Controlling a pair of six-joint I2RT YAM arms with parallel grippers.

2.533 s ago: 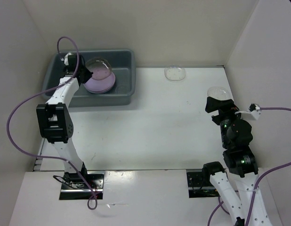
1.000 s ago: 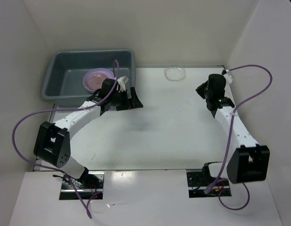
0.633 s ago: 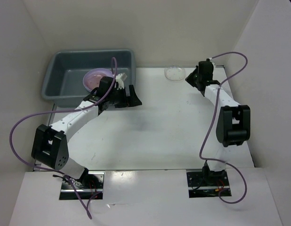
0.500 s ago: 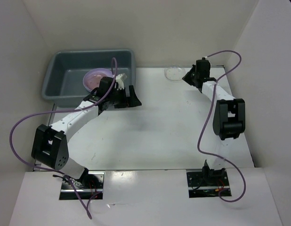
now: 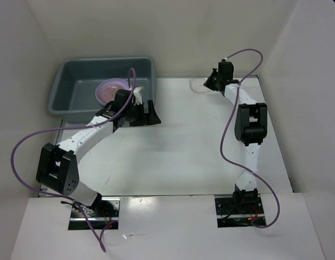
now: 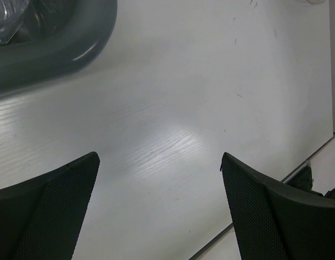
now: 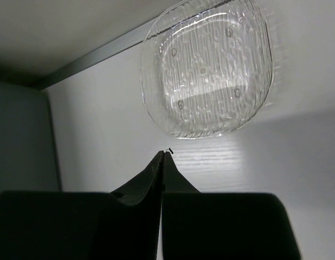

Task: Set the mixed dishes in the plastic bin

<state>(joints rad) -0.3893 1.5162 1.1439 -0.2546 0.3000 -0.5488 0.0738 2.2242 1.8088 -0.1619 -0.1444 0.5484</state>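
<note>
Hard to see first: from the top cam the R pincer [image 5: 211,84] sits over the clear bowl [image 7: 208,67], so only a bit more than half of it shows there to the left of the fingers. R wrist cam gives the bowl whole: ribbed, lying flat on the desk [image 5: 184,146] at the far edge, right up by the back wall [image 7: 75,27]. R pincer is pressed together, holding nothing, tips pointing at the bowl's near rim and just short of it; can't tell if they touch. L pincer [image 6: 159,160] is spread wide w/ nothing btwn the fingers, only bare desk under it. It hangs just beside the near-right corner of the bin [image 5: 64,67], outside it. L wrist cam catches only that corner's rim, top left, plus a bit of sth clear and ribbed inside, cut off by the frame; can't ID it. Bin sits far left on the desk, well apart from the bowl. Inside it I see a pinkish plate [image 5: 110,89] toward the right half; L arm covers its near edge. Rest of the bin floor is dim, can't make out detail.
</note>
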